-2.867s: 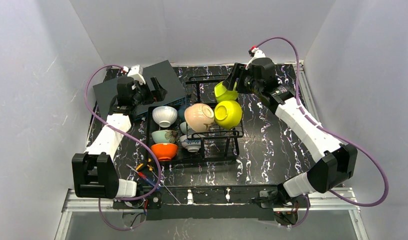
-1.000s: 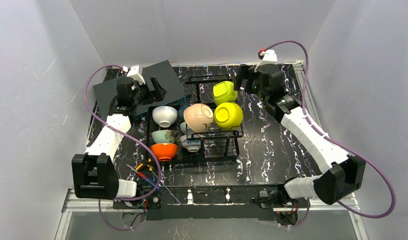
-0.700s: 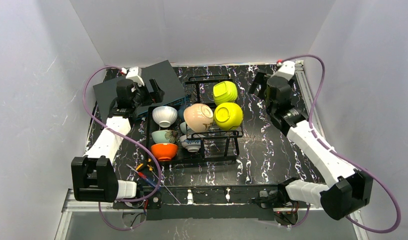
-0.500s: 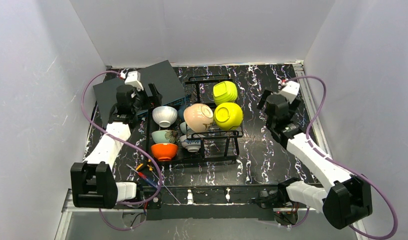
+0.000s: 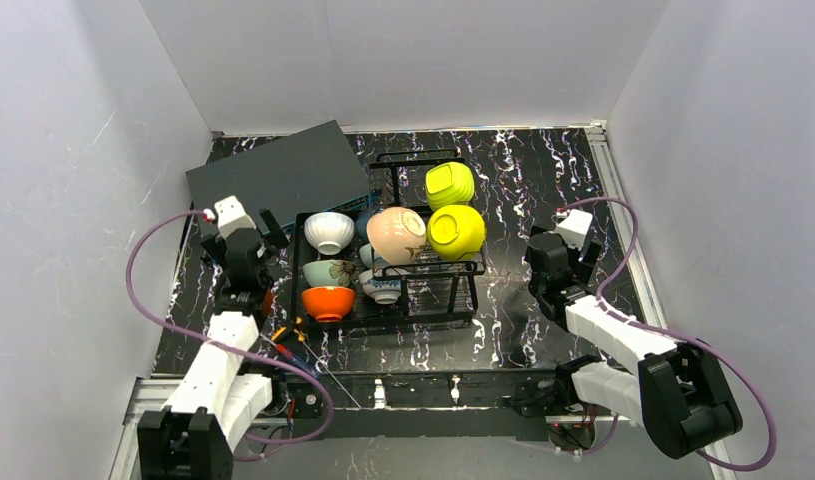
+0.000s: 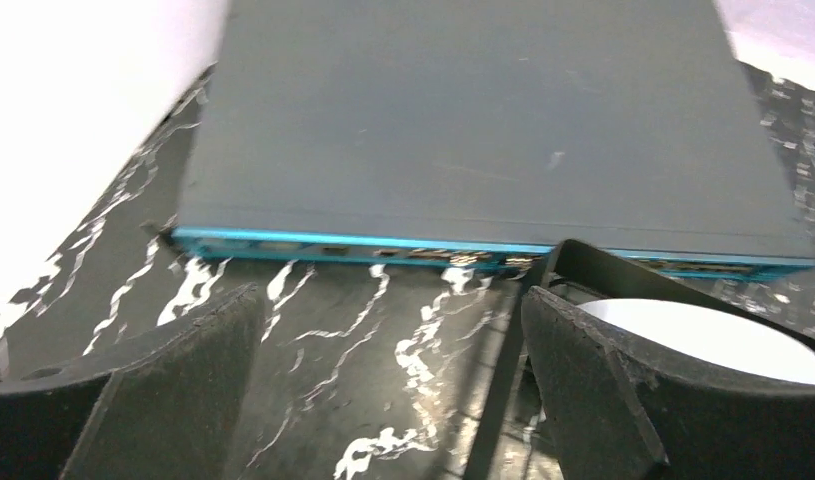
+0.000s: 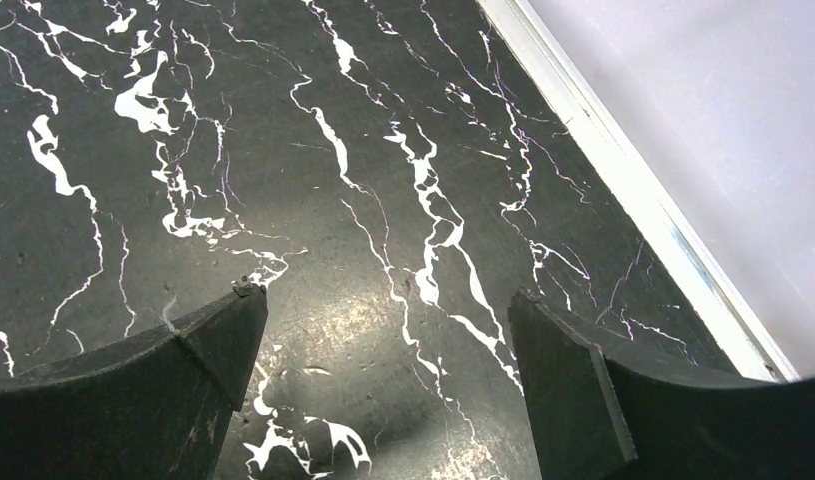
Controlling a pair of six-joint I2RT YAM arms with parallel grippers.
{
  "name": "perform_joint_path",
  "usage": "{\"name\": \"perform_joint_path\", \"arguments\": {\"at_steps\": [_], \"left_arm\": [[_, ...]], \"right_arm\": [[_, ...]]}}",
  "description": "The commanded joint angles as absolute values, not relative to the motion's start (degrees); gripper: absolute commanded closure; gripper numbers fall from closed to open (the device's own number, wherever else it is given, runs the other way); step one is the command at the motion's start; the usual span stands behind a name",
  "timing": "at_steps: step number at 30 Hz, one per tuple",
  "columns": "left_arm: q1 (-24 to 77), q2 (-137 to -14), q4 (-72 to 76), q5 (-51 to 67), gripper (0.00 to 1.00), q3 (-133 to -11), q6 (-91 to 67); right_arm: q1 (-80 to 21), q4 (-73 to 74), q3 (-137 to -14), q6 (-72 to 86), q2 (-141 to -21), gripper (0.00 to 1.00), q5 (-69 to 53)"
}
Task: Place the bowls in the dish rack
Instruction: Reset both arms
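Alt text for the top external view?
A black wire dish rack mid-table holds yellow bowls, a beige bowl, a white bowl, an orange bowl and others. The left gripper and right gripper sit open and empty either side of it; a dark grey box lies at far left.

The dish rack (image 5: 430, 268), with the bowls (image 5: 398, 233) in it, stood right of the left gripper (image 6: 388, 330) and left of the right gripper (image 7: 383, 320) — between them. The flat box (image 5: 278, 175) lay ahead of the left gripper.
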State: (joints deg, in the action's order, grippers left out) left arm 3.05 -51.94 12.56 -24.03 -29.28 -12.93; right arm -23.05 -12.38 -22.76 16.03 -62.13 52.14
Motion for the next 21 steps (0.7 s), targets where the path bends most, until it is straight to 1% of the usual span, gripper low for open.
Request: {"name": "perform_joint_path", "arguments": {"at_steps": [1,3,6,9,15,21], "left_arm": [[2.7,-46.0,14.2,-38.3,0.02,-22.6,-13.8],[2.7,-44.0,14.3,-39.5,0.02,-19.9,-15.0],[2.7,-42.0,14.5,-37.5,0.02,-16.9,-16.2],[2.6,-42.8,16.1,-37.0,0.02,-14.6,-17.3],[2.6,-46.0,28.6,-36.0,0.02,-8.8,-14.7],[2.8,-54.8,40.2,-33.4,0.02,-6.8,-13.2]], "right_arm": [[-22.4,-22.4,-19.5,11.2,-61.4,0.01,52.0],[-22.3,-27.1,-16.5,8.3,-60.4,0.01,50.5],[-22.0,-32.8,-12.9,5.0,-59.3,0.01,48.7],[-21.6,-38.4,-10.5,2.9,-59.9,0.01,47.6],[-20.5,-47.8,-7.4,2.0,-63.1,0.01,46.0],[-19.7,-54.3,-5.7,0.1,-65.6,0.02,41.1]]}}
